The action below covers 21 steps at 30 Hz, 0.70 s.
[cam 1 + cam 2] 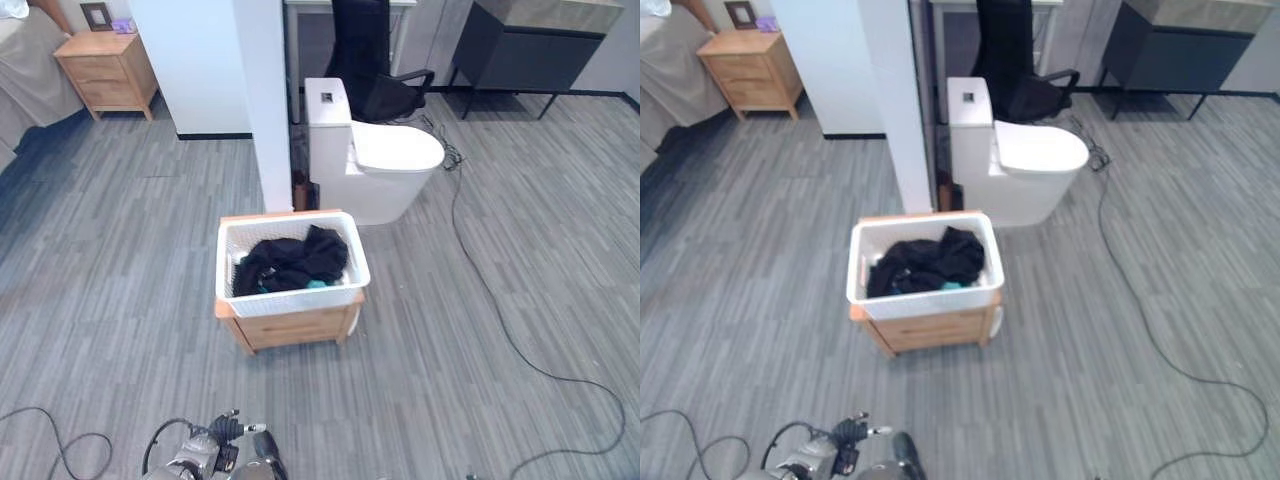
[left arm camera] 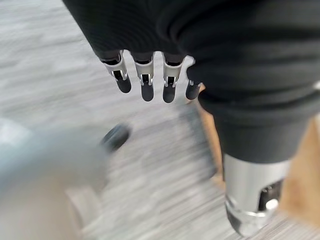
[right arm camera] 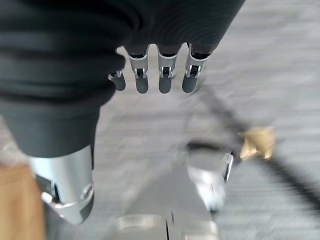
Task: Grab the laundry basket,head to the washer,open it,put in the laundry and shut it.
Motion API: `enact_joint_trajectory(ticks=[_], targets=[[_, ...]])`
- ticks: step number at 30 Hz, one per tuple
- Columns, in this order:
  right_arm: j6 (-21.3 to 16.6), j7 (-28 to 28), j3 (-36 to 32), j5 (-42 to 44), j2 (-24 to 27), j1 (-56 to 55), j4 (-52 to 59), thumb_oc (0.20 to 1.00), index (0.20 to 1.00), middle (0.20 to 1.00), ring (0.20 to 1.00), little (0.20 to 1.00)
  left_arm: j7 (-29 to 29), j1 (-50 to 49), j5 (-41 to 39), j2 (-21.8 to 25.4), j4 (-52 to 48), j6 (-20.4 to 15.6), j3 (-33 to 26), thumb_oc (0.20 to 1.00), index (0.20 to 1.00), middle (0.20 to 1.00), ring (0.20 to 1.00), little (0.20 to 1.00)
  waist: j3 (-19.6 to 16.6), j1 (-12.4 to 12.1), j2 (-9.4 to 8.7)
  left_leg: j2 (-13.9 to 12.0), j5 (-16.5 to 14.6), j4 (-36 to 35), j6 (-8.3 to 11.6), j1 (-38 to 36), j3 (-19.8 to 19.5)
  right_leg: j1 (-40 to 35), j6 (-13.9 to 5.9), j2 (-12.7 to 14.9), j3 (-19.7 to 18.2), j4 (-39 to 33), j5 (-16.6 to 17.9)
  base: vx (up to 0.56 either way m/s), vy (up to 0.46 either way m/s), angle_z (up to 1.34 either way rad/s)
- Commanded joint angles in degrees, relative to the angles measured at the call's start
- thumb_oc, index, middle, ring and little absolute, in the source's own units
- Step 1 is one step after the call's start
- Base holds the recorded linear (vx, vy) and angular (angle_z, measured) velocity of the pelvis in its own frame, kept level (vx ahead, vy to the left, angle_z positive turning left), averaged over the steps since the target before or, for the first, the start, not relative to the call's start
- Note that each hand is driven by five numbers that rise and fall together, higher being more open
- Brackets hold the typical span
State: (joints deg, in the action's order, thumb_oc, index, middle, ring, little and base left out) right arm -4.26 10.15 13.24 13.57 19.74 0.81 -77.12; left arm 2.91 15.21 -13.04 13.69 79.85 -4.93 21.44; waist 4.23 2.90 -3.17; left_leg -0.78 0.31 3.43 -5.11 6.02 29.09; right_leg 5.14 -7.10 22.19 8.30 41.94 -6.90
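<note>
A white laundry basket (image 1: 292,299) stands on a low wooden stand (image 1: 295,328) in the middle of the grey floor, a short way ahead of me. Dark clothes (image 1: 290,262) with a bit of teal lie piled inside it. In the left wrist view my left hand (image 2: 145,85) hangs over the floor with its fingers straight and nothing in it. My right hand (image 3: 162,75) hangs the same way in the right wrist view, fingers relaxed and empty. Both hands are well apart from the basket.
A white toilet (image 1: 375,150) stands just behind the basket, beside a white pillar (image 1: 268,100). Further back are a black office chair (image 1: 375,60), a dark cabinet (image 1: 525,50) and a wooden nightstand (image 1: 105,70). A black cable (image 1: 500,320) trails across the floor on the right.
</note>
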Motion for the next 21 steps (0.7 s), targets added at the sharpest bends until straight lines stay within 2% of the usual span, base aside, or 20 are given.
enact_joint_trajectory(ticks=[1,2,3,4,5,8,9,10,11,13,16,21], targets=[[-1.1,0.9,2.1,-0.6,2.3,2.5,2.5,1.000,1.000,1.000,1.000,1.000,0.0,0.2,0.9,1.0,-1.1,-1.1,-0.5,1.000,1.000,1.000,1.000,1.000,4.4,1.2,2.06,-3.8,0.3,7.1,3.84,3.4,-2.1,-1.8,-1.81,-4.2,-1.7,-9.3,17.3,0.31,0.218,0.49],[-1.2,1.1,2.4,-0.7,1.8,2.1,2.4,1.000,1.000,1.000,1.000,1.000,0.6,0.1,2.2,0.7,-0.4,-0.8,-0.2,1.000,1.000,1.000,1.000,1.000,5.1,2.4,2.46,-1.9,-0.5,4.2,3.18,-0.6,-2.0,0.9,-2.28,-5.4,1.0,-8.2,15.7,0.38,0.272,0.31],[-1.3,1.0,2.6,-1.0,1.4,1.8,2.7,1.000,1.000,1.000,1.000,1.000,0.5,-0.3,2.1,0.6,-0.2,-0.8,-0.3,1.000,1.000,1.000,1.000,1.000,5.2,2.7,2.74,-1.6,-1.0,2.4,3.10,-2.9,-1.0,2.2,-3.05,-4.3,4.1,-8.3,16.3,0.27,0.195,0.22],[-1.3,1.0,2.6,-1.0,1.4,1.7,2.7,1.000,1.000,1.000,1.000,1.000,0.5,-0.3,2.1,0.6,-0.2,-0.8,-0.3,1.000,1.000,1.000,1.000,1.000,5.2,2.8,2.72,-1.5,-0.9,2.2,3.07,-3.1,-1.1,2.2,-3.09,-4.3,4.2,-8.3,16.3,0.28,0.058,-0.07],[-1.7,1.2,3.1,-0.8,1.3,1.8,3.2,1.000,1.000,1.000,1.000,1.000,0.4,-0.9,1.9,0.4,0.2,-0.9,-0.7,1.000,1.000,1.000,1.000,1.000,5.6,4.1,3.21,-1.1,-0.2,-0.2,4.14,-6.5,-2.3,7.5,-2.17,-10.0,4.4,-12.9,11.4,0.26,-0.029,0.00],[-1.6,1.0,2.7,-0.5,1.4,2.1,4.2,1.000,1.000,1.000,1.000,1.000,0.5,-0.9,2.3,0.4,0.3,-0.9,-1.0,1.000,1.000,1.000,1.000,1.000,5.9,4.7,2.83,-1.2,-1.6,-0.3,4.52,-8.8,-1.8,8.4,-3.30,-7.2,6.5,-18.1,13.0,0.21,-0.041,-0.03],[-1.7,1.6,3.5,-1.2,1.7,2.1,4.3,1.000,1.000,1.000,1.000,1.000,0.6,-0.4,2.7,0.3,-0.2,-1.4,-0.4,1.000,1.000,1.000,1.000,1.000,5.4,5.3,2.43,-1.0,-2.7,0.4,4.96,-9.1,-2.8,7.8,-3.09,-7.9,4.9,-23.2,12.1,0.22,-0.146,0.46],[-1.7,1.7,2.7,-0.8,2.0,1.4,3.7,1.000,1.000,1.000,1.000,1.000,0.7,-0.9,4.1,0.0,-0.1,-1.6,0.1,1.000,1.000,1.000,1.000,1.000,5.1,5.9,1.66,-1.4,-2.3,2.3,4.63,-9.0,-2.5,5.7,-2.58,-9.9,1.2,-25.1,12.7,0.20,-0.183,0.58],[-1.7,1.6,2.6,-0.9,1.9,1.1,3.0,1.000,1.000,1.000,1.000,1.000,0.6,-1.0,4.6,0.1,-0.2,-1.8,0.1,1.000,1.000,1.000,1.000,1.000,4.6,5.7,1.34,-1.8,-2.1,2.9,5.07,-9.0,-2.3,3.8,-1.86,-11.1,0.2,-27.8,11.0,0.13,-0.173,0.38],[-1.8,1.2,2.3,-1.6,1.5,0.8,1.0,1.000,1.000,1.000,1.000,1.000,0.4,-1.1,4.5,0.3,0.0,-2.0,-0.3,1.000,1.000,1.000,1.000,1.000,3.3,4.4,0.94,-2.6,-0.8,3.0,6.24,-9.0,-2.1,0.0,-1.11,-12.3,1.8,-33.1,10.1,0.11,-0.168,-0.22],[-1.7,1.2,2.4,-2.9,1.6,0.8,-0.5,1.000,1.000,1.000,1.000,1.000,0.6,-1.6,4.0,0.4,0.3,-1.8,-1.1,1.000,1.000,1.000,1.000,1.000,1.8,3.2,0.94,-3.4,0.9,1.8,7.21,-9.3,-2.9,-2.0,-0.55,-13.6,3.0,-35.7,9.5,0.08,-0.146,-0.17],[-2.0,1.5,2.5,-1.8,2.0,1.1,0.7,1.000,1.000,1.000,1.000,1.000,0.9,-2.9,5.7,0.6,1.8,-1.5,-1.6,1.000,1.000,1.000,1.000,1.000,1.3,3.3,0.62,-4.9,2.0,1.1,8.63,-9.8,-3.0,-4.5,0.45,-15.5,2.9,-38.7,8.5,0.02,-0.156,-0.10]])
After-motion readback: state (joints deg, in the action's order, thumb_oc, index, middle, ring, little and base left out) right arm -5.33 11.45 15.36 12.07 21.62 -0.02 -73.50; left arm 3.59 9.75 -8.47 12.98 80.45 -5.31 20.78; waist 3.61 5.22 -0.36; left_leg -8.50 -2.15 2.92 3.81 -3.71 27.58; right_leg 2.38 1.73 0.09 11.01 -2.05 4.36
